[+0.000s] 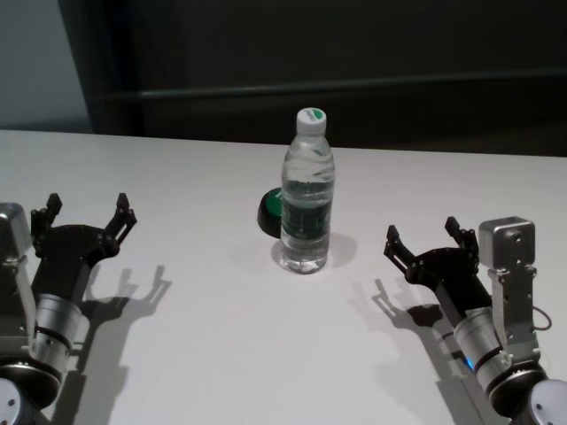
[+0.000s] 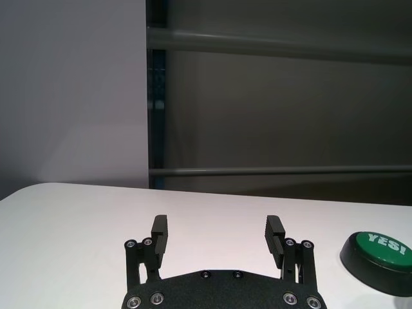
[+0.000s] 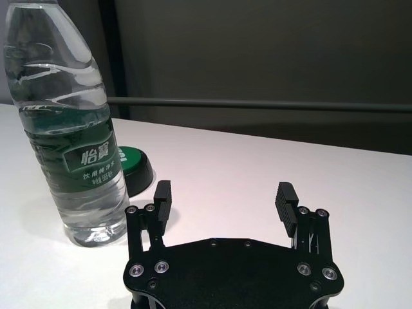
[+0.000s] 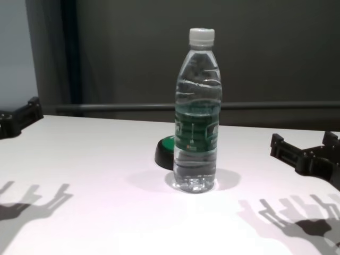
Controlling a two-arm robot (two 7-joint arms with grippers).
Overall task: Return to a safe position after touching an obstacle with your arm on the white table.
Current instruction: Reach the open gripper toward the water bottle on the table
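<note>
On the broad plain white tabletop [image 1: 177, 354], the tall clear plastic water bottle with its white screw cap and dark green label band [image 1: 306, 212] stood upright near the middle, with a low black puck with a green top [image 1: 268, 212] just behind it, on my left. I judged the main risk was a tip-over: if the right arm swung inward on its way back instead of lifting clear, a link could have clipped the tall, narrow bottle. My right gripper [image 1: 425, 239] hovered with its 2 fingers spread and empty, to the bottle's right and slightly nearer me, not touching it. My left gripper [image 1: 86, 212] was likewise spread and empty, well apart on the far left side.
</note>
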